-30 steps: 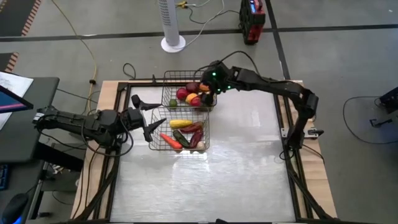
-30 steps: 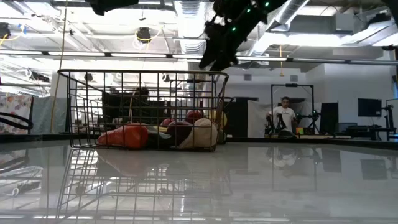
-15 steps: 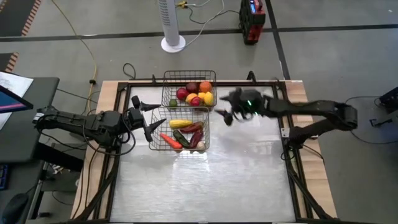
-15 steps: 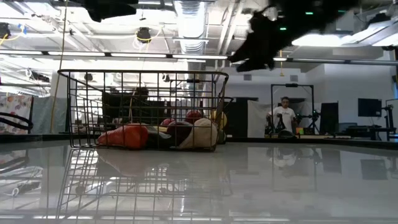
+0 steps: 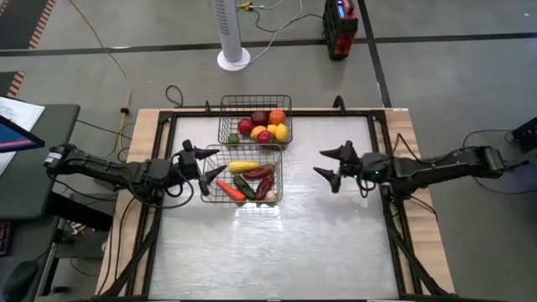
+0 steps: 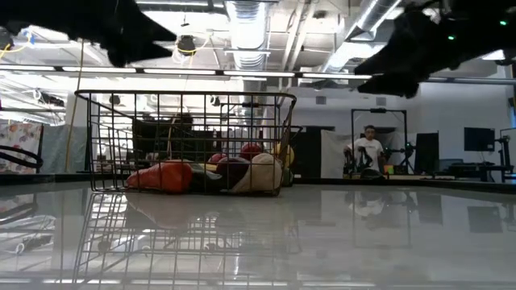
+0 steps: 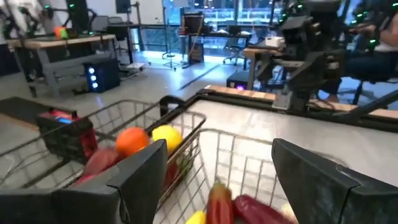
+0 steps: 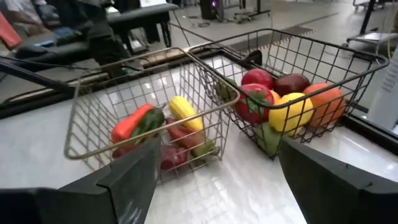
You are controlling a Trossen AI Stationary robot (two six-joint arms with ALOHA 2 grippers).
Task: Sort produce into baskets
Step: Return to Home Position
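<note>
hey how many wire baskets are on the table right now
2. The far basket, holding round fruits, sits at the back edge of the table; the near basket, holding long vegetables, sits right in front of it. No others seem hidden.

One camera hangs overhead, staring straight down, so the whole table point(image 5: 277, 243) fills the middle of its frame, with the fruit basket point(image 5: 239, 109) and vegetable basket point(image 5: 243, 201) at upper centre. A second sits at tabletop height, close to the vegetable basket at centre left, looking level across the surface. Each wrist camera looks forward from close in. Both catch the same two baskets, from opposite sides.
</note>
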